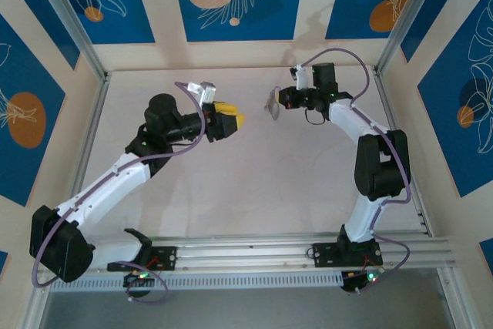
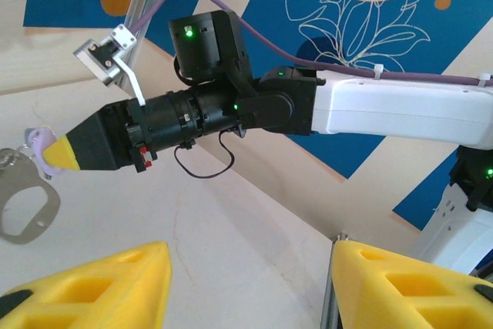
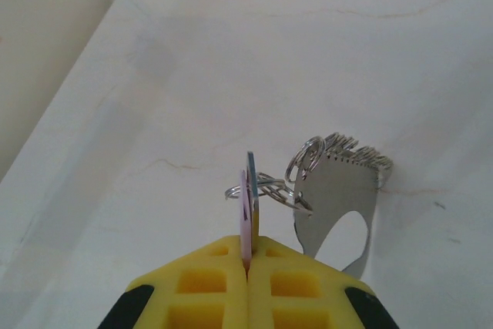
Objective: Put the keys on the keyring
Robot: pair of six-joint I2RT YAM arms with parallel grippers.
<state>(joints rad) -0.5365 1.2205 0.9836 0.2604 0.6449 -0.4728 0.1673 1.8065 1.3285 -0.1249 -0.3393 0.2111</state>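
Pale marbled tabletop (image 1: 231,190), faint hairline veins. Cream walls (image 1: 310,5) with blue panels (image 1: 266,25), white leaf outlines, orange discs. Aluminium corner posts (image 1: 68,17), slotted rail (image 1: 254,250) along near edge. Even, soft light, probably overhead.

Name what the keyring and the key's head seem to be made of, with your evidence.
Keyring: probably thin sheet metal, dull silvery, flat with a clean oval cutout. Key head: likely plastic or rubber, matte lilac, no shine.

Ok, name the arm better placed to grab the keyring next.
Left. The left gripper is open, empty and faces the keyring; the right gripper is shut on the key.
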